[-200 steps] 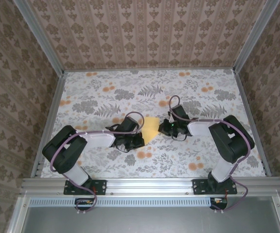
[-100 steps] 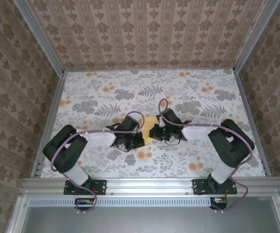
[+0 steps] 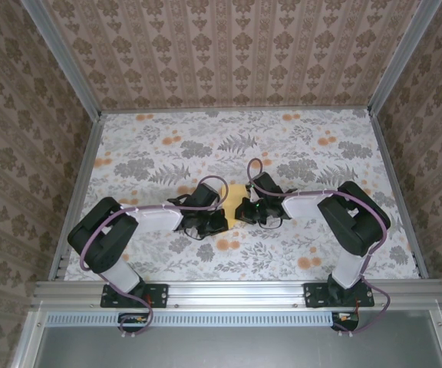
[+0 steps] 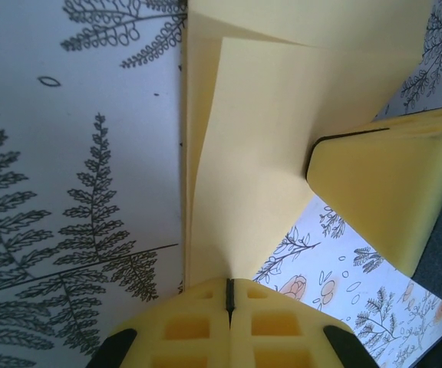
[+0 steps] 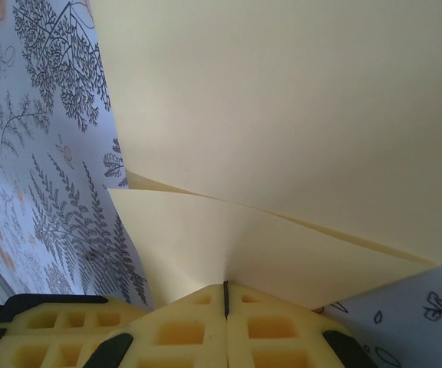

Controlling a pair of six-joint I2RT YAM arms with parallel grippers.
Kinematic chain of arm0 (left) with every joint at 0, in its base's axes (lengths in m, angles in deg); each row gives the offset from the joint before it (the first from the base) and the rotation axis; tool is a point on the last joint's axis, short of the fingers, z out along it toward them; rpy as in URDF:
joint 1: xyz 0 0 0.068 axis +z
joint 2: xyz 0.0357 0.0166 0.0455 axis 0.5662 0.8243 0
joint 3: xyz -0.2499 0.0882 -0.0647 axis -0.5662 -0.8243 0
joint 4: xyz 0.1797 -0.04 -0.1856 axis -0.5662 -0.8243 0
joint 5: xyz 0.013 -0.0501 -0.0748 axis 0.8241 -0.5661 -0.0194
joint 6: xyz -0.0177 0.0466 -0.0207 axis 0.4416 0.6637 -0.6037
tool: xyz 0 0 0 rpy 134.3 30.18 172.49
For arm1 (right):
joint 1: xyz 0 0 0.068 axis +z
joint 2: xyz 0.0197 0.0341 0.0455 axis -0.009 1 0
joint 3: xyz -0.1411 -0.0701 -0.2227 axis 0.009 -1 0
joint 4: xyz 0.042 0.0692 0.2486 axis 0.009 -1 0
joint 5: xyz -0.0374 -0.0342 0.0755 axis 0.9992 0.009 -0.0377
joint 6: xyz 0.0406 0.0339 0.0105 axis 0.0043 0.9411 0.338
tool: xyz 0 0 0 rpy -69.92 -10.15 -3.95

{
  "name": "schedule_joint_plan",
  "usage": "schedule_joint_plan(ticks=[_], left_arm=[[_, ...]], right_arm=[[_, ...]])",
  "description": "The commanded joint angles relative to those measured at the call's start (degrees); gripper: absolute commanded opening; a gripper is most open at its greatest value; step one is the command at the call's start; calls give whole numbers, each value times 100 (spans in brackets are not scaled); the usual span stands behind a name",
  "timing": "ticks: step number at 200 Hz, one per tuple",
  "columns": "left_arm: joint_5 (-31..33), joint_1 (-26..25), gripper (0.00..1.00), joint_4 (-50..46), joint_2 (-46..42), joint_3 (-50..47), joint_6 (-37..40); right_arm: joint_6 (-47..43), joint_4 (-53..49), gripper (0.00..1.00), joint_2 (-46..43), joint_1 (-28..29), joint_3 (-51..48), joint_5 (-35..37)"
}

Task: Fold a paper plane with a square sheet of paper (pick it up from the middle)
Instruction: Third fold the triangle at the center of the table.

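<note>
Pale-yellow sheet of paper (image 3: 239, 193) sits mid-table on the floral tablecloth (image 3: 167, 153). It's partly folded, and both wrist views show layered flaps and a slanted crease. The left gripper (image 4: 229, 287) has its yellow foam fingers pressed together on an edge of the paper, so it's pinching it. Same deal with the right gripper (image 5: 225, 290), squeezed tight on a folded flap from the other side. From above, the two grippers face each other, just beside one another, with the paper between them. In the left wrist view one right finger (image 4: 382, 192) rests against the paper too.
</note>
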Motion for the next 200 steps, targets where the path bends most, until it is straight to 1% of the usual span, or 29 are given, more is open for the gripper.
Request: schedule_joint_plan(ticks=[1,79,112,150,182,200], left_arm=[[-31,-47,0,-838,48,-183,198],[-166,-188,0,-1033,-222,-419,286],[22,-188,0,-1208,-330,-471,286],[133,-188,0,-1067,-578,-342,362],[498,-150,0,-965,-1040,-48,544],[650,-73,0,-853,-1037,64,551]], right_arm=[[72,-493,6,257,-113,30,491],[82,-638,6,326,-148,83,539],[91,-638,6,317,-155,74,539],[125,-557,6,294,-156,38,453],[141,-472,6,270,-152,47,382],[174,-407,6,288,-160,43,338]])
